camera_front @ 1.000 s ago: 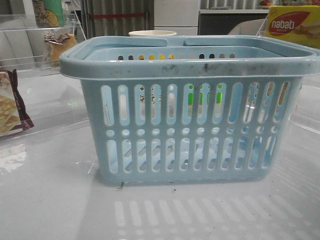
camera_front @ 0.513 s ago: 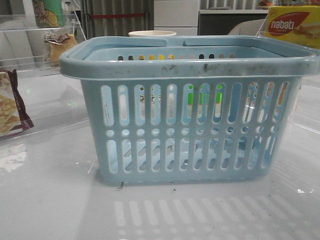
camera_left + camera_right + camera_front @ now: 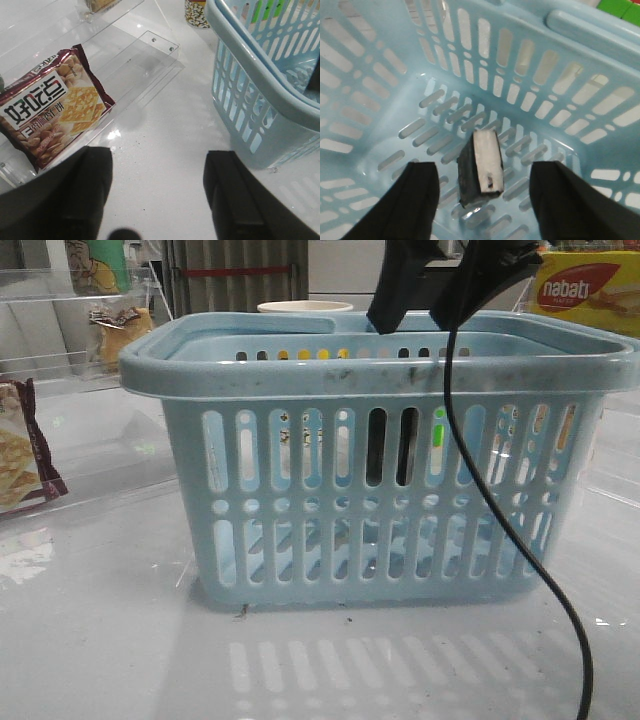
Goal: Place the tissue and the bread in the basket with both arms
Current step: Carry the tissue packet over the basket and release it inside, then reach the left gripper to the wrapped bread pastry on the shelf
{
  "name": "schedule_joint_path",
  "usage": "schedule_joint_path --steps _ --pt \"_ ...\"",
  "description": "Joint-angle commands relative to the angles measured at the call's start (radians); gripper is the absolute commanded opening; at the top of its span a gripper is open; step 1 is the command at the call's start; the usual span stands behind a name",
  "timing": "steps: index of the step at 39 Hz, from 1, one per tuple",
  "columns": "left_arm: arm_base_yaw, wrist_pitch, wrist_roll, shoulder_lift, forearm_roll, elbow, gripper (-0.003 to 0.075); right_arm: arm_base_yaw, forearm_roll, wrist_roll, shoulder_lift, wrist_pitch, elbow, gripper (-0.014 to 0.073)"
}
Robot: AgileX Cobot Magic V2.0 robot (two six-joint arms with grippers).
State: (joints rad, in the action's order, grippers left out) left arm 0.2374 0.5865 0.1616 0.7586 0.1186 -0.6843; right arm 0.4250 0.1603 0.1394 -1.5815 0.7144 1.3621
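Step in hand, as judged from the present layout: the tissue half of the task appears nearly complete, and the bread half has not begun.

Left gripper (image 3: 157, 195): the fingers (image 3: 235, 195) are spread wide and hold nothing. They hover above bare table (image 3: 165, 130). Beyond and to one side of the fingers lies a maroon-edged snack bag (image 3: 52, 110) on a clear acrylic shelf; this is not the bread. The basket (image 3: 260, 85) stands on the other side of the fingers, apart from them. The bread package (image 3: 118, 328) is visible in the front view, far back on the left on a clear shelf, and in part at the top edge of the left wrist view; its detail is too small to confirm. The next move likely calls for this arm to reach the bread, close on it, and carry it over the basket rim.

Right gripper (image 3: 482, 200): the fingers (image 3: 417, 200) are wide open and empty, positioned inside the basket opening above its floor. The tissue (image 3: 480, 170) is dropping towards the basket floor between the two fingers, below them and not in contact, tilted with a pale face up. In the front view the arm enters over the rear rim, and a dark shape shows through the slots. This arm then needs only to lift clear of the rim.
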Motion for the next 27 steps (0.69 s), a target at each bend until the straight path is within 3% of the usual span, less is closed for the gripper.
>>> schedule_joint_path --steps 1,7,22,24,27 --pt "0.008 -0.075 -0.007 -0.002 0.013 -0.027 0.0454 0.0 -0.026 0.011 0.075 -0.055 0.029 0.0528" --pt "0.008 -0.075 -0.007 -0.002 0.013 -0.027 0.0454 0.0 -0.066 0.011 0.21 -0.038 -0.016 0.0528" --pt "0.008 -0.096 -0.007 0.0 0.011 -0.026 0.0461 0.0 -0.128 0.011 0.607 -0.05 -0.378 0.0528" --pt "0.008 -0.098 -0.007 0.004 -0.001 -0.026 0.0479 0.0 -0.128 0.011 0.648 -0.051 -0.421 0.0528" --pt "0.008 -0.11 -0.007 0.031 -0.003 -0.033 0.0572 0.0 -0.128 0.011 0.701 -0.049 -0.468 0.0528"
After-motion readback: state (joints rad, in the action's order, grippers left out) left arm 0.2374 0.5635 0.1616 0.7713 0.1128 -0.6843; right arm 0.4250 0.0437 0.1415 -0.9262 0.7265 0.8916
